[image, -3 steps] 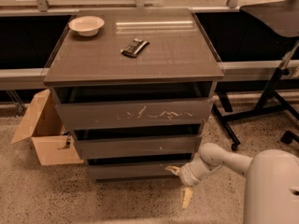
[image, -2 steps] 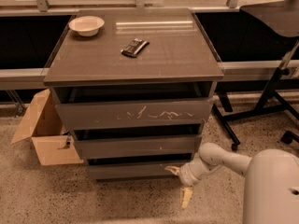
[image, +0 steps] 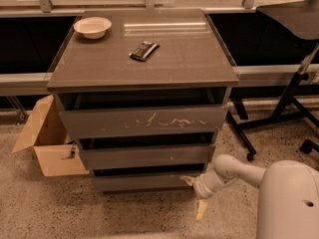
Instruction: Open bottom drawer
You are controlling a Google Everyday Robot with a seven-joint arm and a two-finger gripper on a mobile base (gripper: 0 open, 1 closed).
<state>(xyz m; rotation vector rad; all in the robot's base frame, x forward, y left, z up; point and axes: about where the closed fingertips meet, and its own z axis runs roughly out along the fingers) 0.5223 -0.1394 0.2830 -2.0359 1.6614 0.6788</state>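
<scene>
Change since earlier: slight; the tool (image: 194, 195) and the arm have shifted a little, the tool to the right, still by the lower right corner of the desk (image: 174, 59), and no drawer front has shifted.
Tool state: its two pale fingers are spread apart, one tip pointing left at the drawer, the other pointing down at the floor; nothing is pinched between them.
Tool place: low, near the floor, at the right end of the bottom drawer (image: 142, 182), with the upper finger touching or just beside that front's right edge; I cannot tell which.
Bottom drawer: lowest and narrowest front, under the middle drawer (image: 147, 156) and the scratched top drawer (image: 144, 121); only a thin dark gap shows above it, and it does not look pulled out.
Done: by my reading, only the approach to the drawer's right end.
Left: getting a hold on the edge or the gap, then pulling the front toward the near side.
Bystanders: white bowl (image: 92, 27) and dark packet (image: 144, 50) on the desk top; cardboard box (image: 47, 146) on the floor at left.
</scene>
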